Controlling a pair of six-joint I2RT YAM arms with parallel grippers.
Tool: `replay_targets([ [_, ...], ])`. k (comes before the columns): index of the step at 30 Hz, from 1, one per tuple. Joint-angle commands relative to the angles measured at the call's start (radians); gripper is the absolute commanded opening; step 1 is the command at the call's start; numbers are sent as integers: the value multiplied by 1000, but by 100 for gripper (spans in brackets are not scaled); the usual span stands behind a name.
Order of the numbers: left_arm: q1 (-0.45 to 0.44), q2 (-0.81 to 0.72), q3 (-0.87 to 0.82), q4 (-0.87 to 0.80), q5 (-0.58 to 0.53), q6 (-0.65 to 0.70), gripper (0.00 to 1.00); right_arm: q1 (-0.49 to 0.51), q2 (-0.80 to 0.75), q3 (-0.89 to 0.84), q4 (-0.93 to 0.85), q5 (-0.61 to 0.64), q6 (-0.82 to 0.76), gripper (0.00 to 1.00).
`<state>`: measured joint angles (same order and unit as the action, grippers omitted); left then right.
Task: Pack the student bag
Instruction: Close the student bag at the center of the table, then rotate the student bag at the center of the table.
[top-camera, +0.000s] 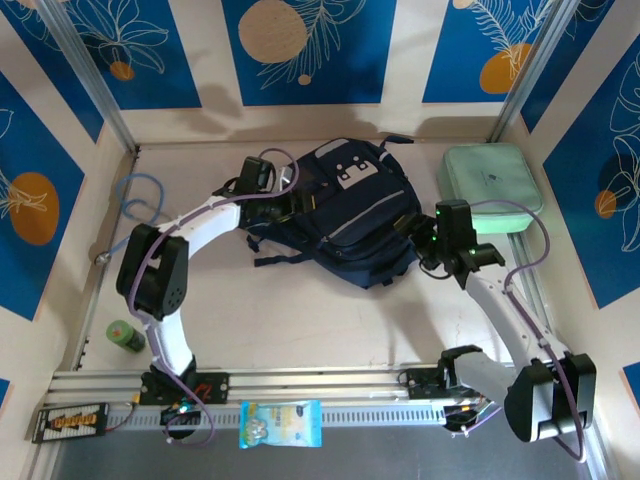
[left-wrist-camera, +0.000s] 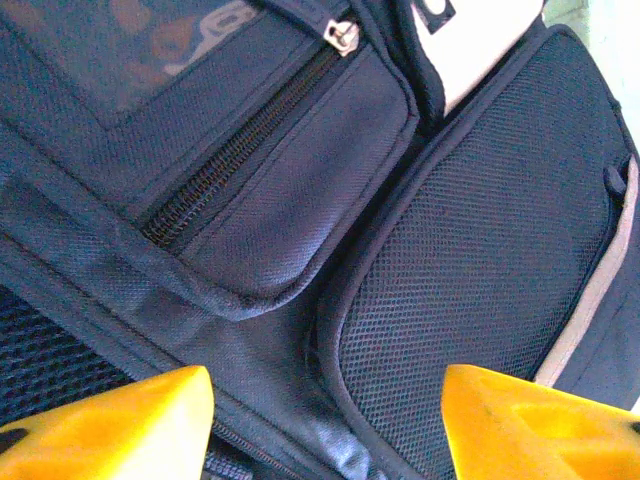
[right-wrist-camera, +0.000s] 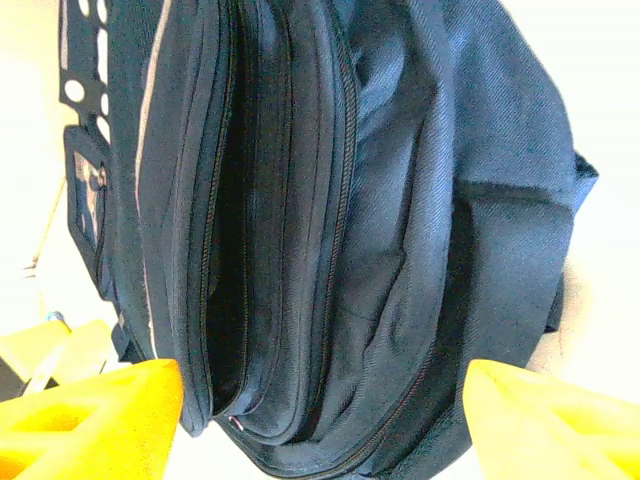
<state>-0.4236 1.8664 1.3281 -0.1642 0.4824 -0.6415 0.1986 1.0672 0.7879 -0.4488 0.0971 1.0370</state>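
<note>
The student bag (top-camera: 350, 215), dark navy with a grey stripe and a light patch, lies flat at the back middle of the table. My left gripper (top-camera: 292, 198) is at its left side. In the left wrist view that gripper (left-wrist-camera: 325, 440) is open, its yellow fingers (left-wrist-camera: 110, 425) spread close over the bag's mesh and pocket fabric (left-wrist-camera: 480, 250). My right gripper (top-camera: 415, 238) is at the bag's right edge. In the right wrist view it (right-wrist-camera: 320, 430) stands open, facing the end of the bag (right-wrist-camera: 400, 200), where one zip compartment (right-wrist-camera: 225, 250) gapes dark.
A mint green zip case (top-camera: 490, 180) lies at the back right, close to the right arm. A small green can (top-camera: 125, 335) stands near the left edge. A snack packet (top-camera: 280, 422) rests on the front rail. A blue cable (top-camera: 140, 195) loops at the back left.
</note>
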Motion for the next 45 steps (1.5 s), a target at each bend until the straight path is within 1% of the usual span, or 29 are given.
replay_targets([
  [1, -1, 39, 15, 38, 68, -65, 55, 33, 28, 26, 5, -14, -44, 76],
  [4, -2, 69, 35, 17, 73, -51, 47, 59, 63, 52, -19, 4, -65, 76],
  [7, -2, 80, 43, 3, 80, -24, 42, 79, 100, 78, -42, 14, -80, 74],
  [12, -12, 103, 58, 2, 133, -12, 39, 101, 145, 102, -41, 9, -99, 71],
  [17, -21, 117, 64, 25, 171, -29, 35, 108, 180, 114, -39, 9, -120, 69],
  [20, -25, 127, 75, 24, 182, -36, 32, 110, 199, 120, -42, 4, -130, 62],
  [22, -30, 134, 82, 24, 189, -39, 30, 110, 210, 123, -38, -4, -138, 56],
  [24, -33, 139, 88, 25, 195, -42, 27, 111, 221, 126, -32, -12, -145, 53],
  [26, -36, 147, 93, 26, 206, -45, 25, 110, 231, 127, -15, -20, -153, 53],
  [28, -41, 156, 101, 16, 220, -38, 21, 108, 247, 127, 12, -28, -167, 53],
  [29, -42, 162, 107, 5, 220, -29, 21, 104, 259, 130, 20, -34, -175, 53],
  [32, -41, 164, 105, -9, 219, -22, 16, 89, 306, 156, 25, -57, -205, 55],
  [35, -43, 153, 104, -6, 223, -26, 6, 81, 354, 182, 25, -75, -236, 57],
  [37, -40, 136, 95, 15, 229, -41, 0, 79, 385, 200, 16, -74, -247, 55],
  [42, -29, 57, 21, 139, 263, -143, 0, 77, 450, 245, 3, -58, -287, 46],
  [45, -19, -11, -55, 210, 243, -207, 0, 74, 490, 277, 14, -63, -333, 42],
])
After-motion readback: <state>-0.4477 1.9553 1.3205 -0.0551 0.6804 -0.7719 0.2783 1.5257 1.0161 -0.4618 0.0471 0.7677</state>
